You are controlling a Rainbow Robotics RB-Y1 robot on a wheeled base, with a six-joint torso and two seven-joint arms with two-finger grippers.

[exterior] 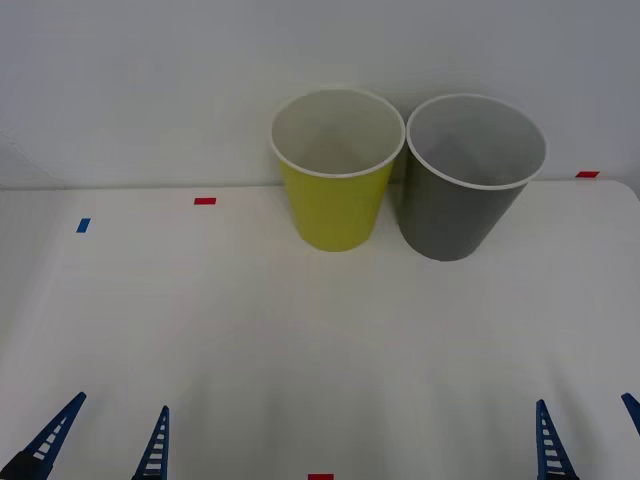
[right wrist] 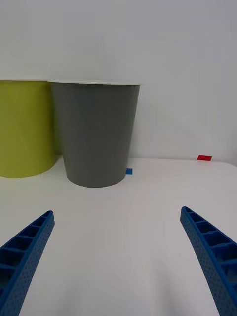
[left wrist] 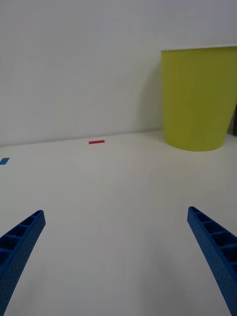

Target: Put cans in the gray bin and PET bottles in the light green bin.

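The light green bin [exterior: 335,200] and the gray bin [exterior: 460,210] stand upright side by side at the back of the white table, against the wall. No cans or PET bottles are in view. My left gripper [exterior: 120,405] hovers open at the table's near left, with nothing between its fingers. My right gripper [exterior: 585,402] is open at the near right, also holding nothing. The right wrist view faces the gray bin [right wrist: 96,133], with the light green bin [right wrist: 24,128] beside it and the right gripper [right wrist: 117,212] below. In the left wrist view the left gripper [left wrist: 116,212] sits well short of the light green bin [left wrist: 197,98].
Small tape marks lie on the table: a red mark [exterior: 205,201] and a blue mark [exterior: 83,225] at the back left, a red mark [exterior: 587,174] at the back right, and a red mark [exterior: 320,477] at the front edge. A plain wall stands right behind the bins.
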